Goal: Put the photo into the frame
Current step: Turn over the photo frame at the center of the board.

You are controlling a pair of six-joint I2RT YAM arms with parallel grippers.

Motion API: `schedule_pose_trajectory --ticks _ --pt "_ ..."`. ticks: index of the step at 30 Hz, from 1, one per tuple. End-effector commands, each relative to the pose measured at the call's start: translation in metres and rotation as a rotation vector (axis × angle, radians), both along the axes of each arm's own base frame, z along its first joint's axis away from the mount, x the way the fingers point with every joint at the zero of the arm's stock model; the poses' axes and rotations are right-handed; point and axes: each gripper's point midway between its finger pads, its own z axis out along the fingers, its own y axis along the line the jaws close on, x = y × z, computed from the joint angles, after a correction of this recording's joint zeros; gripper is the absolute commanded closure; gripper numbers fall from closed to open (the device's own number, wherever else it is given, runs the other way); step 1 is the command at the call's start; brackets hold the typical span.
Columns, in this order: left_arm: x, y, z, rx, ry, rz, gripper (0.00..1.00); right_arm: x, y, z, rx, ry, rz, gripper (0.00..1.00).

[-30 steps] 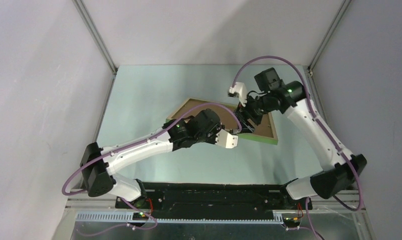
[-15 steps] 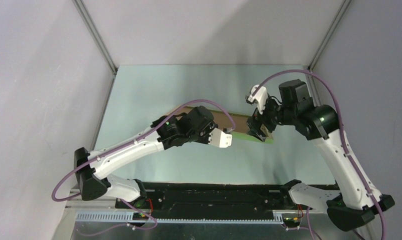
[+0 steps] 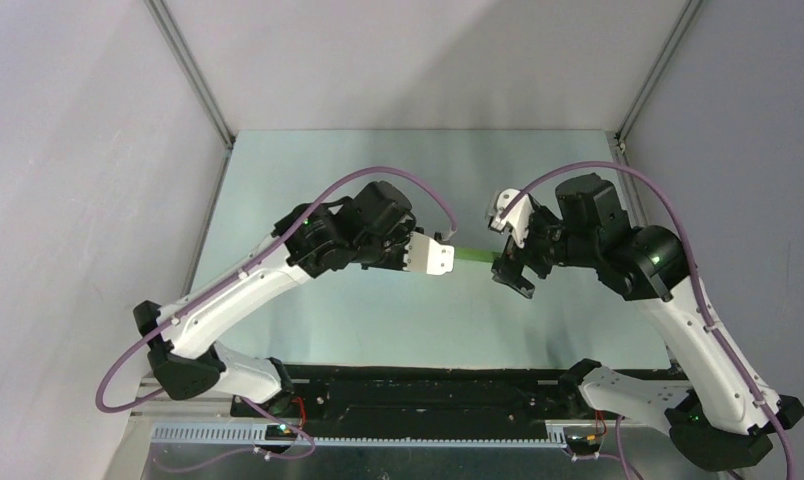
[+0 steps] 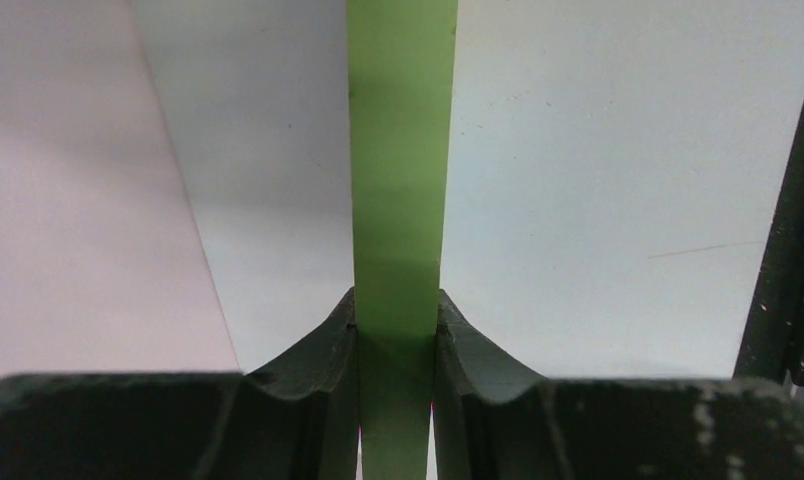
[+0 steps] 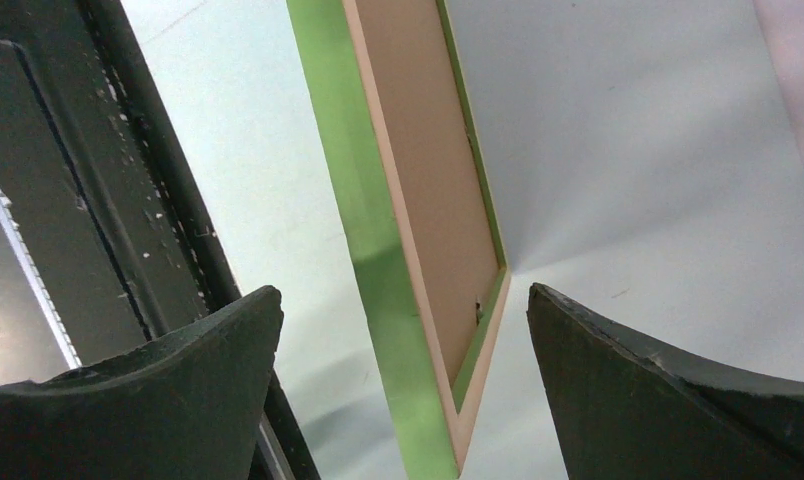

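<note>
The frame (image 3: 473, 256) is off the table and stands on edge, so the top view shows only a thin green strip between the two grippers. My left gripper (image 3: 450, 257) is shut on its left end; in the left wrist view the green edge (image 4: 400, 180) runs up from between the closed fingers (image 4: 323, 350). My right gripper (image 3: 508, 272) is open, with the frame's far corner (image 5: 373, 230) between its fingers but touching neither. A brown backing board (image 5: 428, 170) sits in the frame's back. The photo is not in view.
The pale green table (image 3: 378, 180) lies below, with grey walls on three sides. The black base rail (image 3: 418, 385) runs along the near edge and shows in the right wrist view (image 5: 128, 200) close to the left finger.
The frame was already held in the air a second ago, its brown face showing from above. My left gripper has lifted it higher and turned it on edge. My right arm has swung right and up to the frame's right end.
</note>
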Motion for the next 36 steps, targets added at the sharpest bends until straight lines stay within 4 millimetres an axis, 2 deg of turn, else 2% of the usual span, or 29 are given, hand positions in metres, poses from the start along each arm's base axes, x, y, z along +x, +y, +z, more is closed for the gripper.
schedule_pose_trajectory --ticks 1,6,13,20,28,31,36 --pt "0.009 -0.005 0.041 -0.084 -0.067 0.006 1.0 0.012 -0.002 -0.001 -0.069 -0.068 -0.022 0.04" --pt "0.009 -0.005 0.042 -0.08 -0.06 0.007 1.0 0.025 0.001 -0.002 -0.114 -0.115 -0.034 0.05" --pt "0.009 -0.008 0.044 -0.082 -0.047 -0.003 1.0 0.032 0.008 -0.005 -0.153 -0.15 -0.022 0.07" --pt "0.011 -0.01 0.046 -0.09 -0.021 -0.005 1.0 0.033 0.014 -0.016 -0.179 -0.142 -0.003 0.12" --pt "0.013 -0.01 0.049 -0.109 0.005 -0.003 1.0 0.037 0.017 -0.026 -0.209 -0.138 0.001 0.26" --pt "0.014 -0.008 0.049 -0.109 0.009 0.006 1.0 0.039 0.018 -0.029 -0.221 -0.134 0.002 0.36" --pt "0.015 -0.008 0.045 -0.118 0.034 0.003 1.0 0.041 0.02 -0.033 -0.232 -0.125 0.006 0.59"
